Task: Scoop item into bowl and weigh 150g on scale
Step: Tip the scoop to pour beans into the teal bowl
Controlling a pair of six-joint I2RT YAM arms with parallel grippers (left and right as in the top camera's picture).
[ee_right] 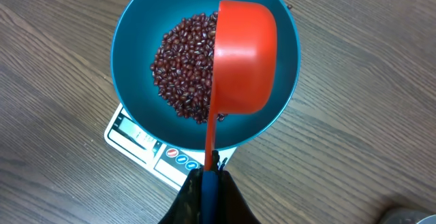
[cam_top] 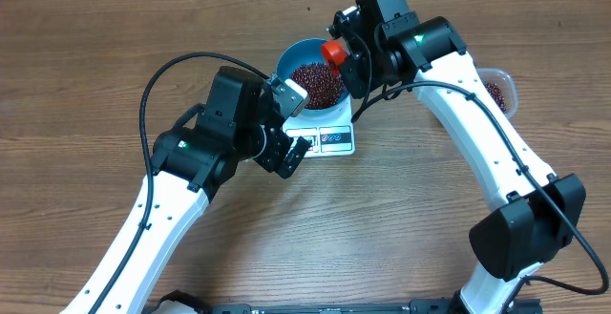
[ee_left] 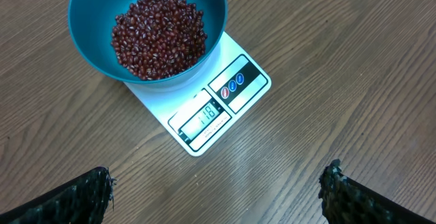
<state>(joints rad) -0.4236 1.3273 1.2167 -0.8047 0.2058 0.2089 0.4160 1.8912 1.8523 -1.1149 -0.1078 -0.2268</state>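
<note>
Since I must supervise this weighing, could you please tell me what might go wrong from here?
1. The orange-red plastic scoop, clamped in the right arm's jaws, hangs tipped over the round blue bowl near its rim; stray dark red-brown beans could fall outside.
2. If the scoop touches the bowl, the flat white digital scale may misread.
3. The bowl overhangs the scale's edge; a nudge might shift it.

The scoop [ee_right: 245, 57] hides some beans [ee_right: 180, 74], and the right arm [cam_top: 477, 123] covers most of the tub [cam_top: 514, 90].
</note>
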